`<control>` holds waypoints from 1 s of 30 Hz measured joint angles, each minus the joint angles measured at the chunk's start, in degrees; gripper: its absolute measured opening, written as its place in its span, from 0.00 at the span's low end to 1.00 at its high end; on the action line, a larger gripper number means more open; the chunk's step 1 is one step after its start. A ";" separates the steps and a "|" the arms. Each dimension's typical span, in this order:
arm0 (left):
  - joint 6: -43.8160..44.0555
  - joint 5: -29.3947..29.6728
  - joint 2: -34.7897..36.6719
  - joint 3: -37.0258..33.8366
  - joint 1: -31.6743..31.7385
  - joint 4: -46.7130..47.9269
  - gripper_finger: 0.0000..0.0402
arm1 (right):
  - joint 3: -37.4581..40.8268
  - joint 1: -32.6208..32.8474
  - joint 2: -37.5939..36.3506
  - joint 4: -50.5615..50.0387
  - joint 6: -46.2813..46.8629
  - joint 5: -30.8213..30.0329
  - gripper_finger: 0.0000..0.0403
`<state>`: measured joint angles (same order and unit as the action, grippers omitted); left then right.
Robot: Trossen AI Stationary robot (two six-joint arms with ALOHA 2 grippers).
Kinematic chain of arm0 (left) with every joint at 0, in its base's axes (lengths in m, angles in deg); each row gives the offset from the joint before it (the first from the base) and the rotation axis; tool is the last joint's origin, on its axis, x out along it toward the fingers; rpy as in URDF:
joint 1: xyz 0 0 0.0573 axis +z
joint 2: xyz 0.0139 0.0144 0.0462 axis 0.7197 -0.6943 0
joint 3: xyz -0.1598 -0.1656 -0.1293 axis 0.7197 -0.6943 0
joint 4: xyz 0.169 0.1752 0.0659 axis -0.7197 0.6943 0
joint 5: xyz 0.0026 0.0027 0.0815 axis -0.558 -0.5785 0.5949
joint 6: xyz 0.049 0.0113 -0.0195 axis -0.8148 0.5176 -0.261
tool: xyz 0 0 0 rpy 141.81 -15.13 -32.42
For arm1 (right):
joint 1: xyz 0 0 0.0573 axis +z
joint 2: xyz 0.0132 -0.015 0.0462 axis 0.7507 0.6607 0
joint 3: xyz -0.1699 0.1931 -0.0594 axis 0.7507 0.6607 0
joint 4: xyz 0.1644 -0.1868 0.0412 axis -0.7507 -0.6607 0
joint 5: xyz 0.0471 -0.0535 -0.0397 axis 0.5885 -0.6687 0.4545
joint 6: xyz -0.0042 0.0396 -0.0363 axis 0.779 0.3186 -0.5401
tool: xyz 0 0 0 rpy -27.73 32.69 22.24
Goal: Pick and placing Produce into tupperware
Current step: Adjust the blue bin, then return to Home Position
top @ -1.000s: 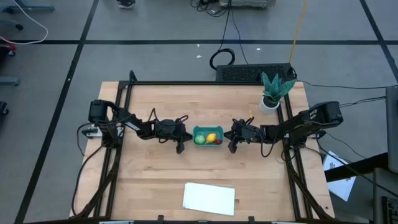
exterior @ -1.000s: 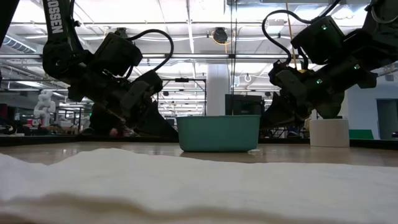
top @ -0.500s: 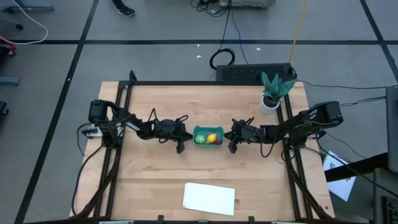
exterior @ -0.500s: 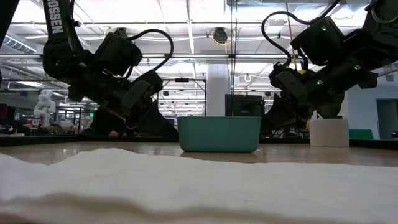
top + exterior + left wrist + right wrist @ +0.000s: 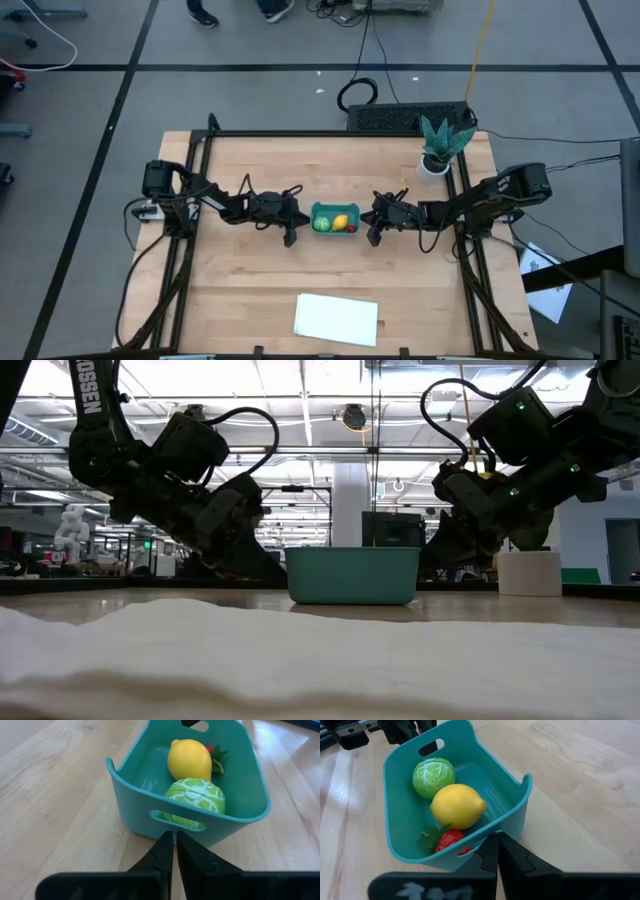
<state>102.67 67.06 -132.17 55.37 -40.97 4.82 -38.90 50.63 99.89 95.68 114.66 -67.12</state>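
The teal tub stands on the wooden table between both arms. Inside it lie the light-green ball, the yellow lemon and the red strawberry, each resting on the tub's floor. My left gripper is shut, with its tips at the tub's left end wall, just below the handle slot. My right gripper is shut too, with its tips at the tub's right end wall. In the low view both grippers slant down toward the tub. My left gripper has its shut fingertips at the tub's left end wall, coming slanting down from the table's left. I cannot tell whether they touch it. My right gripper has its shut fingertips at the right end wall, slanting down from the right. Whether they touch is also unclear.
A teal-leaved potted plant stands near the table's far right corner. A flat white sheet lies at the near edge and fills the low view's foreground. A dark keyboard-like block sits at the far edge. A person's feet show on the floor beyond.
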 joint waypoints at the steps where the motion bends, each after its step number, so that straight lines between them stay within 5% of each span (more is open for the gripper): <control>1: 0.00 0.00 -0.01 0.00 0.00 0.04 0.06 | 0.00 0.00 0.00 0.00 0.15 -0.02 0.00; 18: -0.06 0.02 0.02 0.00 0.19 1.78 0.06 | -0.02 0.00 -0.40 -3.26 2.20 -0.30 0.00; 30: -5.08 4.22 12.30 0.01 -0.92 18.15 0.06 | 3.23 0.00 -8.07 -5.75 0.22 -0.33 0.00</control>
<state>97.59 71.28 -119.88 55.38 -41.89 22.97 -35.68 50.63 91.82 89.93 114.88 -67.44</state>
